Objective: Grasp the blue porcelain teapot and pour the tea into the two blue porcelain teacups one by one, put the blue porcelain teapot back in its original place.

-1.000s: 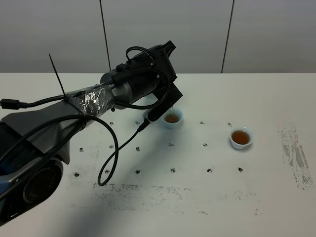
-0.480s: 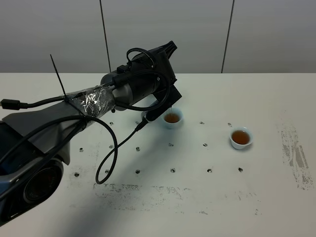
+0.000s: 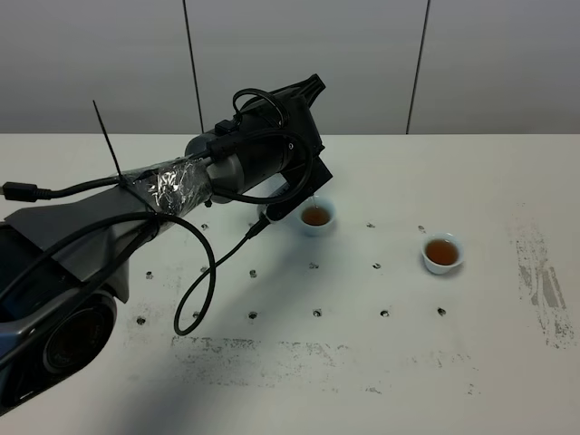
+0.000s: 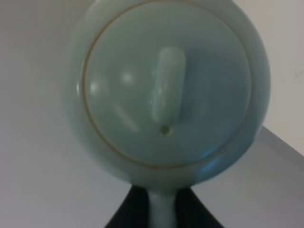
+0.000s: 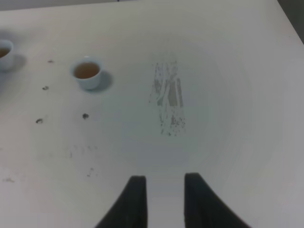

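The blue porcelain teapot (image 4: 166, 90) fills the left wrist view, with its lid and knob facing the camera. My left gripper (image 4: 161, 211) is shut on its handle. In the exterior view the left gripper (image 3: 263, 117) holds the pot just left of and above the nearer teacup (image 3: 315, 216), and the arm hides most of the pot. The second teacup (image 3: 442, 252) stands to the right. Both cups hold brown tea. My right gripper (image 5: 164, 199) is open and empty, well above the table, far from the cups (image 5: 87, 72).
A loose black cable (image 3: 204, 281) hangs from the left arm down to the table. A scuffed dark patch (image 3: 544, 281) marks the table at the right, and another (image 3: 299, 353) lies near the front. Small dark holes dot the table around the cups.
The left arm with the teapot has barely moved. The cups and the right gripper have not moved.
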Tool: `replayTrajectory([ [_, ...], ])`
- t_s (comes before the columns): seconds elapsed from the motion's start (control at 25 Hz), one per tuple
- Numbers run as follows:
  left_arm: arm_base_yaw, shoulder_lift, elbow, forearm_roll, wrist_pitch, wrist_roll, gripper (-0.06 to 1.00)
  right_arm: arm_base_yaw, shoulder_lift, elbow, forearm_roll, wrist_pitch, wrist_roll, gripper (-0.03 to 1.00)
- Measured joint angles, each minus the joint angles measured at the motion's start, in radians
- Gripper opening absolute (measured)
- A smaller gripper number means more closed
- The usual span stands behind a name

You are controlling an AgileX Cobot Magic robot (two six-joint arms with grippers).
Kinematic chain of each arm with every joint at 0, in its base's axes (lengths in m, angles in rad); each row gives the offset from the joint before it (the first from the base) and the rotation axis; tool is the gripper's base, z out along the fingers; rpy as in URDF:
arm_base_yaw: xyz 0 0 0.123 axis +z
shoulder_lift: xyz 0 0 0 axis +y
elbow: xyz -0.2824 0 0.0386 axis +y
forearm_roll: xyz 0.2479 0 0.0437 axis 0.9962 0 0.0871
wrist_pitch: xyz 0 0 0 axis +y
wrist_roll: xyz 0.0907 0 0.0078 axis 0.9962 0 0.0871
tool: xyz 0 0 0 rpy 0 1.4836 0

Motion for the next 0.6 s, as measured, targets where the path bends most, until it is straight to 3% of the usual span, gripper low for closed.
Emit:
replayTrajectory([
  [0.6,-0.007,0.002,0.028,0.005,-0.009,0.000,0.12,0.000,0.000,0.000,0.000,0.000,0.000,0.21],
])
